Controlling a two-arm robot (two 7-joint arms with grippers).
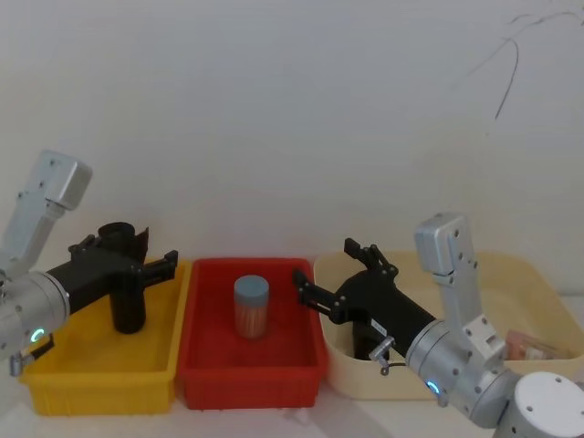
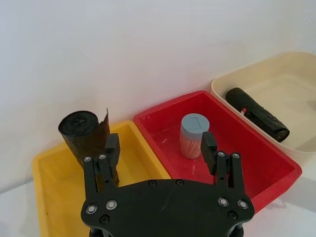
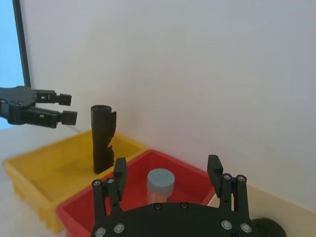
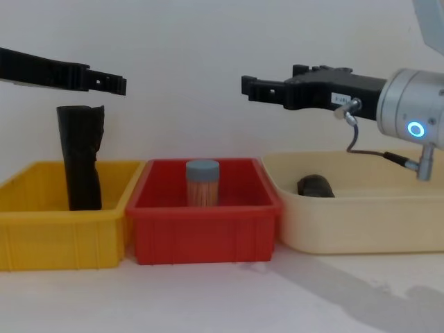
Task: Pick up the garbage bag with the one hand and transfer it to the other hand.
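Standing upright in the yellow bin (image 4: pixel 41 208), the garbage bag (image 4: pixel 80 156) waits untouched. I see my left tool (image 4: pixel 104 82) hovering above it, fingers spread wide and empty. My right tool (image 4: pixel 251 87) hangs above the red bin (image 4: pixel 208 229), likewise wide and empty.
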